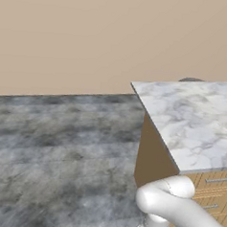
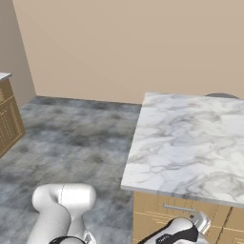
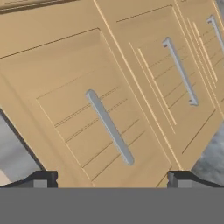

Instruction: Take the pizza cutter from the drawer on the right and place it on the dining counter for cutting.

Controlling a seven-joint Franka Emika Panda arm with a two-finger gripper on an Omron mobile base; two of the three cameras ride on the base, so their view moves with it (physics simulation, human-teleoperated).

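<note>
Grey mottled floor (image 1: 51, 144) at left, white marble dining counter (image 2: 190, 143) at right, gripper (image 3: 109, 180) spread wide and empty, facing wooden drawer fronts (image 3: 87, 113) with grey handles (image 3: 109, 127).

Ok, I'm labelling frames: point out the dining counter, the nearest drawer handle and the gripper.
dining counter (image 2: 190, 138): right base view, bare marble top.
drawer handle (image 3: 109, 127): hand view, middle of the bar.
gripper (image 3: 111, 179): hand view, midway between fingertips.

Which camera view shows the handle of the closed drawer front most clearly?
The hand view: the drawer handle lies large, just ahead of the open gripper, on a closed wooden front. In the right base view and the left base view, handles under the dining counter are only small silver bars.
</note>
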